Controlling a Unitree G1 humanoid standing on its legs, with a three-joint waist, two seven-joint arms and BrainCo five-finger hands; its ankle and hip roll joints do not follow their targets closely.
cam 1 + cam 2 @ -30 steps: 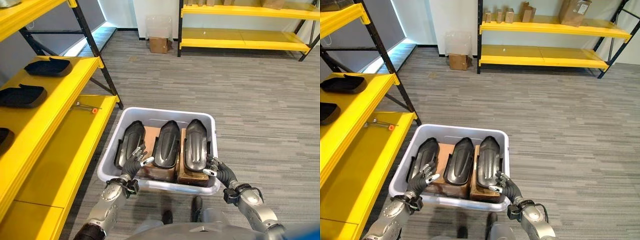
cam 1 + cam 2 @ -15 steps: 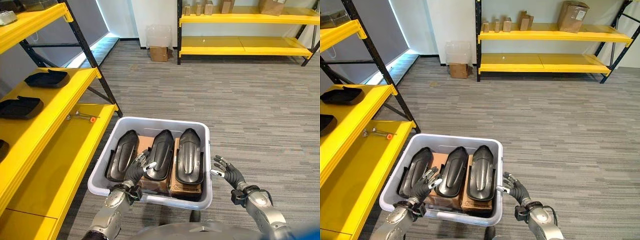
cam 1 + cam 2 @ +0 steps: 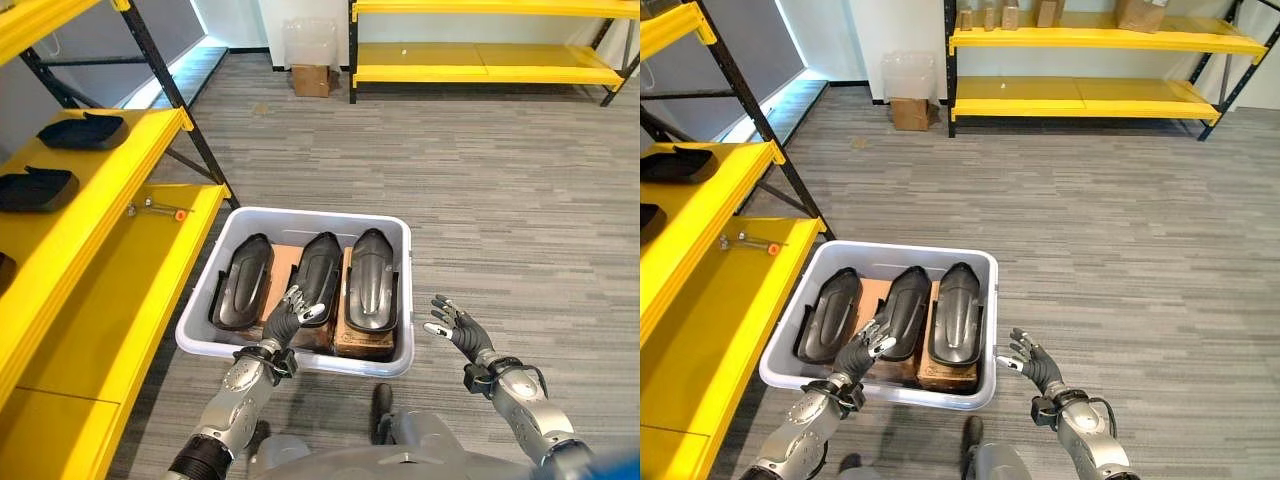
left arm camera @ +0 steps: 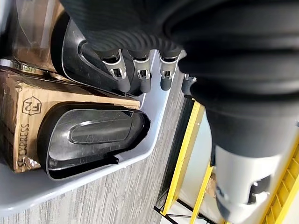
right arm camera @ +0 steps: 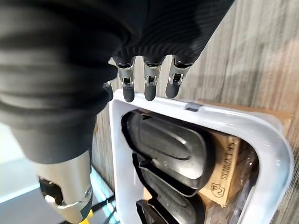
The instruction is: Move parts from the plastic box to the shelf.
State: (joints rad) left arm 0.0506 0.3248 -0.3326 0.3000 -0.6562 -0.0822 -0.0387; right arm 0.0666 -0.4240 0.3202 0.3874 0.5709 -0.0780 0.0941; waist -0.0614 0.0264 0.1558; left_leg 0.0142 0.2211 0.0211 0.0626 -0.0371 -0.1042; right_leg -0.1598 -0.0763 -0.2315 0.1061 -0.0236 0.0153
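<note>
Storeroom or warehouse setting, tall yellow steel shelving racks with black uprights (image 3: 95,215) stood along the walls, grey striped carpet floor (image 3: 480,190), small brown cardboard box (image 3: 908,112) sat by the far wall.

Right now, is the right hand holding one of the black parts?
No, the right hand hangs open over the floor beside the plastic box, apart from the black parts.

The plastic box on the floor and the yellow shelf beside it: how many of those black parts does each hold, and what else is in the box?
Black parts in the plastic box: 3
Black parts visible on the shelf: 3
Cardboard boxes under the parts: at least 2
Total black parts: 6
</note>
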